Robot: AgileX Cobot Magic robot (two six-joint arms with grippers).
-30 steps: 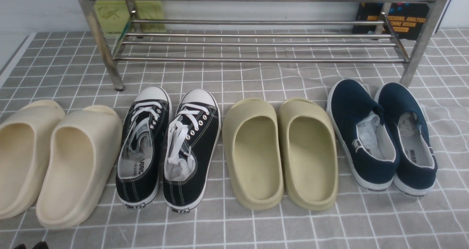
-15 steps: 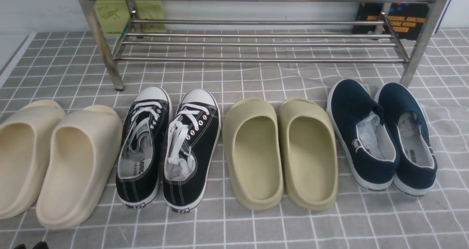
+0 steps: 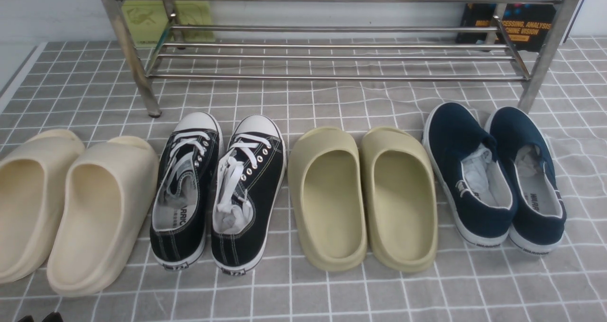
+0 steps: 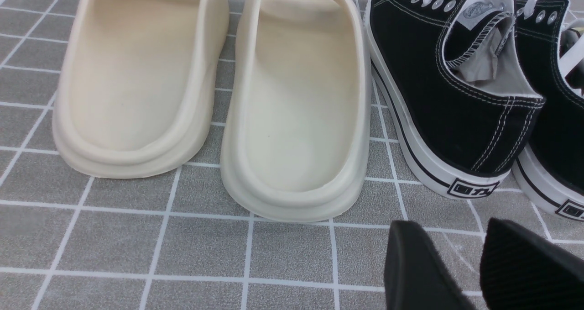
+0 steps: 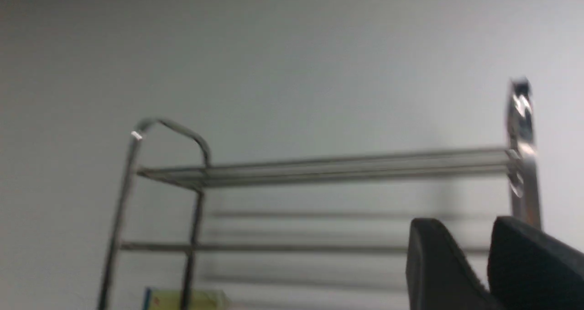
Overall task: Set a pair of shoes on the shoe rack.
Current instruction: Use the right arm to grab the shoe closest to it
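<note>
The pair of navy slip-on shoes stands side by side on the cloth at the right, the left shoe (image 3: 467,170) beside the right shoe (image 3: 528,170), toes toward the rack's right front leg. The steel shoe rack (image 3: 332,56) stands at the back with bare bars; it also shows blurred in the right wrist view (image 5: 342,166). My left gripper (image 3: 39,319) is low at the near left; in the left wrist view (image 4: 449,230) it is empty, its jaws a little apart, behind the black sneaker's heel. My right gripper (image 5: 463,225) is raised, empty, jaws slightly apart, facing the rack.
In a row left of the navy shoes stand olive slides (image 3: 363,194), black lace-up sneakers (image 3: 218,189) (image 4: 456,86) and cream slides (image 3: 71,203) (image 4: 292,100). Books (image 3: 517,18) lean on the wall behind the rack. A grey checked cloth (image 3: 303,293) covers the table.
</note>
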